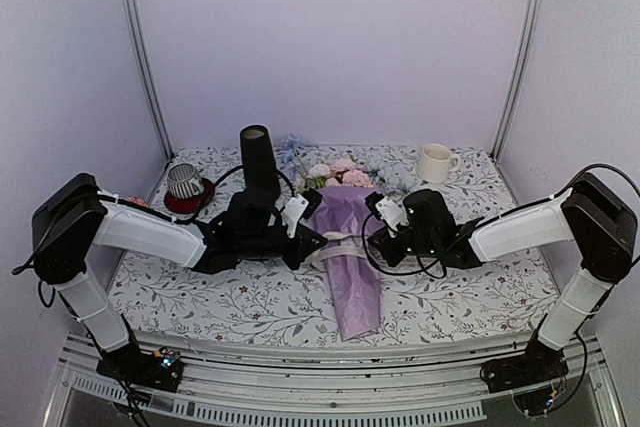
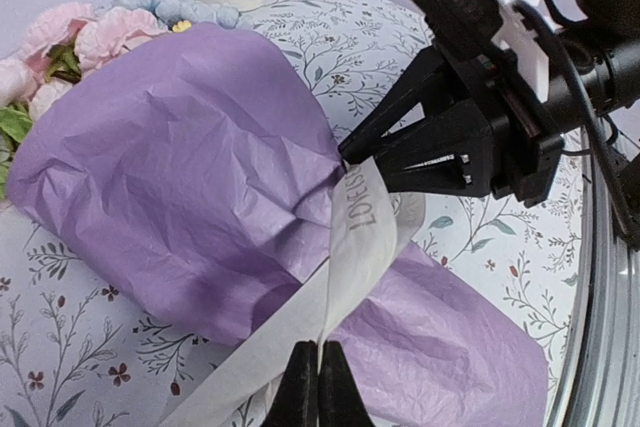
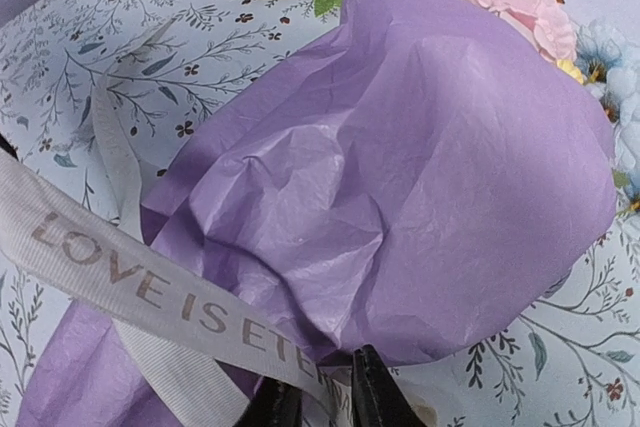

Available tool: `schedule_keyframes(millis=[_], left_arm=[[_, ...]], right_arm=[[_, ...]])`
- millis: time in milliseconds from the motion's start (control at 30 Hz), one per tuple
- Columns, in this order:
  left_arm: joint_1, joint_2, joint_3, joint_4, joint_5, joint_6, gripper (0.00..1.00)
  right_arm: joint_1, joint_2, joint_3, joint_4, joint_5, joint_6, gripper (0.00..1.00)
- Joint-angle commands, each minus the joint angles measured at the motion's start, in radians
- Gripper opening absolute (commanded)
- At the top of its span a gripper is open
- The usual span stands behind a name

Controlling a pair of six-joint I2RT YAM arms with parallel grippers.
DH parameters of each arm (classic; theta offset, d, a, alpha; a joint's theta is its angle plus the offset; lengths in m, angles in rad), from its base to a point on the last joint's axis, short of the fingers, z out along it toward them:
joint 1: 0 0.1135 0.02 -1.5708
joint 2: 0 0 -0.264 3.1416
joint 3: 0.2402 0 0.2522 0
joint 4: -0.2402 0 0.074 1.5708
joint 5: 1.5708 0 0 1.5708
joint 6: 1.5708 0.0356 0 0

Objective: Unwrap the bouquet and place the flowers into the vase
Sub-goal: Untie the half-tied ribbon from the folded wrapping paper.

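While both pincers sit at the wrapped waist, the left pincer [image 2: 319, 379] is closed flat on the ribbon [image 2: 362, 222], which runs up from its tips and over the paper. The right pincer [image 3: 322, 402] faces it from the opposite side, jaws narrow with the same ribbon between the tips. Clamped or just bracketing it, cannot tell from this angle. The bouquet [image 1: 352, 247] lies flat on the table [image 1: 200, 297] between the two pincers, cone tail back toward the arm bases, flowers [image 1: 335, 171] sticking out beyond the tips. The vase [image 1: 258, 155] stands upright beyond the left pincer, near the flower heads.

Handling, my guess:
- **Ribbon:** thin, limp, woven; should take a steady pull. Best held on a loose tail, not at the waist.
- **Wrapping paper [image 3: 400, 177]:** crinkly tissue, light, tears easily. Pinch an edge, no yanking.
- **Flowers:** light, stems probably stiffish. Grab the stems below the heads, not the soft petals.
- **Vase:** tall and slim, likely to tip if stems knock the rim.
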Motion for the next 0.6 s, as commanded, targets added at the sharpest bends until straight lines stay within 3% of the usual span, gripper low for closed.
schedule_keyframes(millis=[0,133,267,567], left_arm=[[-0.007,-0.028,-0.006,0.008,-0.026,-0.002,0.0],[-0.007,-0.025,-0.003,0.003,-0.03,-0.001,0.0],[-0.006,-0.008,0.01,-0.007,-0.017,-0.004,0.0],[-0.007,0.013,0.027,-0.023,0.0,-0.016,0.0]], right_arm=[[0.004,-0.033,-0.005,-0.001,0.032,0.008,0.14],[0.004,-0.055,-0.012,0.006,0.036,0.005,0.05],[0.004,-0.083,0.031,-0.021,0.004,-0.001,0.04],[0.012,-0.067,0.356,-0.163,-0.173,-0.003,0.07]])
